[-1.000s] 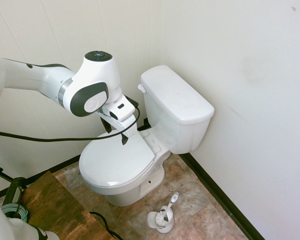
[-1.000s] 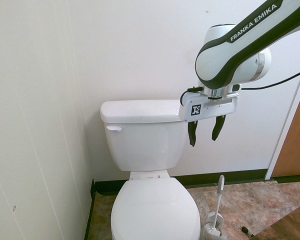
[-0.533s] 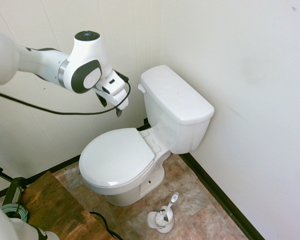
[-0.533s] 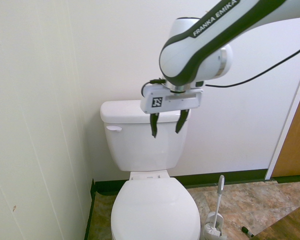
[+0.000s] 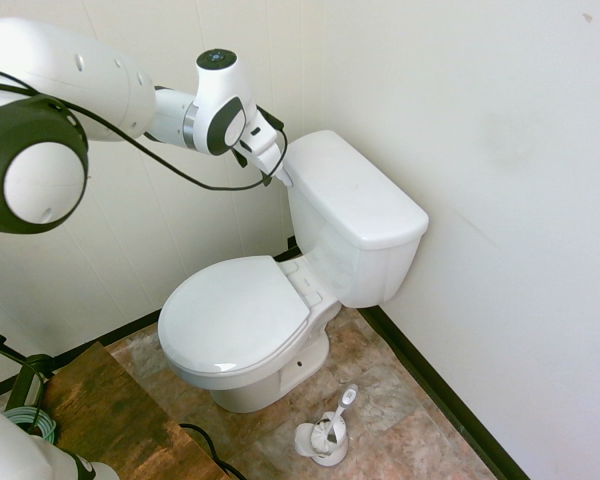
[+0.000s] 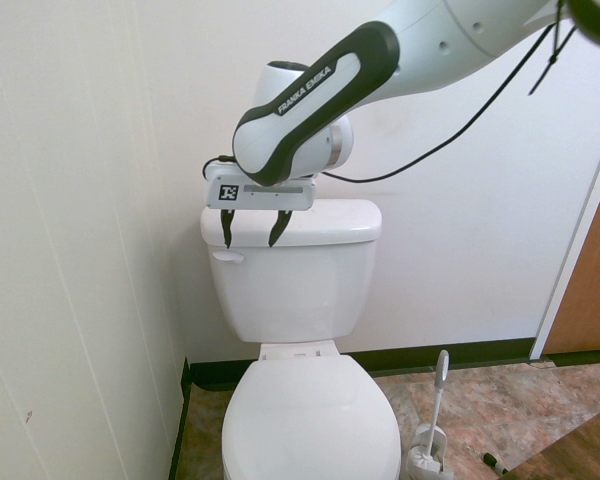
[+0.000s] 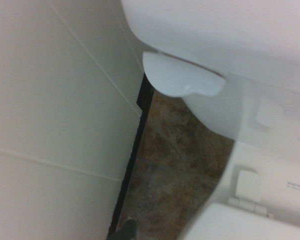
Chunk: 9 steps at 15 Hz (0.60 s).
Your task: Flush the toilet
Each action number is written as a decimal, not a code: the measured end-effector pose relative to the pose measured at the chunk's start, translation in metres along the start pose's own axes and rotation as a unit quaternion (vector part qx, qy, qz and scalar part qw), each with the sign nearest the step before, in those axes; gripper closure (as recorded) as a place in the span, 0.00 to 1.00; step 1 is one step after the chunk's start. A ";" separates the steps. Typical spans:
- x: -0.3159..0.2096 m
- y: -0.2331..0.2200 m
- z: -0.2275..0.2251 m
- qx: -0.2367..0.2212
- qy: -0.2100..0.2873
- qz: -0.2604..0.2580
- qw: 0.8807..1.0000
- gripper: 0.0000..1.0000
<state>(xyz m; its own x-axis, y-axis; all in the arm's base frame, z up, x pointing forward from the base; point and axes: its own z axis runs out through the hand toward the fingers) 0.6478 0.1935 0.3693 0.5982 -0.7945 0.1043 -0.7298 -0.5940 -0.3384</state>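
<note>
Step in hand: lining up over the flush lever (image 7: 182, 77) — a judgement from how near the claw hangs to it; no push on the lever shows, so the flush looks still to be done.

Claw: the gripper (image 6: 253, 244) hangs tips down, its two dark fingers spread wide with a plain gap between them; nothing is pinched there; I see no sure contact with lever or tank, though in the second exterior view one finger overlaps the tank lid (image 6: 332, 222) near the lever, and how much depth lies between them I cannot tell.

Toilet: the toilet (image 5: 235, 315) stands in the corner, tank toward the wall (image 5: 500, 200), seat lid (image 6: 311, 420) down; the lever is on the front of the tank, just under the tank lid, at the end nearest the panelled wall (image 6: 70, 230).

Next move: likely bring a fingertip above the lever's free end, then press down — short and steady; closing the fingers first might give a firmer tip, but no grip seems needed.

Risk: the tip could slide off the smooth lever, or a finger could knock the rim of the tank lid; a push too far toward the tank would only lean on the porcelain.

Brush holder: the toilet-brush holder (image 5: 322, 442) stands on the floor beside the bowl, well apart from the claw; no part in this job.
</note>
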 end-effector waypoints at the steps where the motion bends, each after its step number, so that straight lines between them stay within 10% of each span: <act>1: 0.001 -0.011 0.008 0.002 0.003 0.000 1.000 0.00; 6: 0.012 -0.048 0.032 -0.009 0.024 0.004 1.000 0.00; 7: 0.014 -0.051 0.040 -0.012 0.026 0.006 1.000 1.00; 9: 0.020 -0.056 0.052 -0.013 0.030 0.007 0.999 1.00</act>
<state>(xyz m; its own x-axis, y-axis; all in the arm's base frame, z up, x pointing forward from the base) 0.7183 0.2175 0.3418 0.5669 -0.8090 0.1554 -0.7475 -0.5845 -0.3155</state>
